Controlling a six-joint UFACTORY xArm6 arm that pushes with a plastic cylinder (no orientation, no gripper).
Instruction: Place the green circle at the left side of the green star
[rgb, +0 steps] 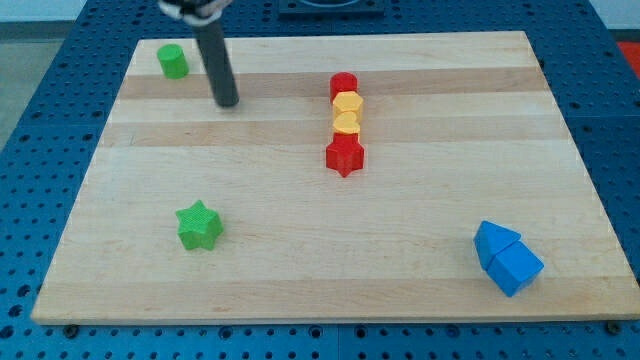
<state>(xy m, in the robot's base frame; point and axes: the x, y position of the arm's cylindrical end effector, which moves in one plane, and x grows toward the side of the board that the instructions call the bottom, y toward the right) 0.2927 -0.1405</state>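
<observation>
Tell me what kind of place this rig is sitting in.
Probably a lab tabletop pushing rig: a pale wooden board lies on a blue perforated surface, holding small coloured blocks such as the green star and green circle. My tip rests right of that circle.

I count eight blocks on my board (420, 250), by colour two of each: two green, two red, two yellow, two blue. The greens are one green circle (173, 62) and one green star (199, 225). The reds are one red cylinder (344, 86) and one red star (345, 155). The yellows are one yellow hexagon (348, 103) and one yellow heart-like block (346, 122), its shape hard to settle. The blues are two blocks, a blue upper block (495, 240) and a blue lower block (516, 270), shapes unclear. One rod, one my tip (228, 102)
</observation>
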